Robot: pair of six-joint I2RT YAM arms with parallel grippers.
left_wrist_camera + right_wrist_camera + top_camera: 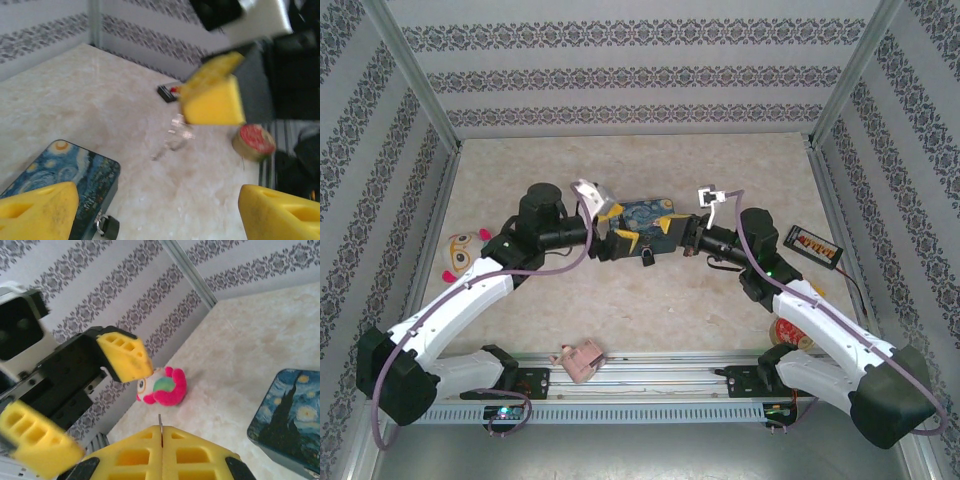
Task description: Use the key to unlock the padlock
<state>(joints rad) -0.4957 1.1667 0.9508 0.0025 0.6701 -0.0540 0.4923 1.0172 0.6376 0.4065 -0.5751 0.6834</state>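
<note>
At mid-table, the padlock (647, 258) lies touching the near edge of the blue tin (645, 214). My left pincer (157, 200) stands wide apart high above it; my right pincer (161, 432) is pressed together on the thin key (160, 421).

You had the padlock (107, 227) cut off at the left wrist view's bottom edge, shackle barely readable. The right gripper (212, 92) was smeared with blur there. Between its pressed-together pads (200, 455), a thin sliver (160, 425) was too small to identify.
</note>
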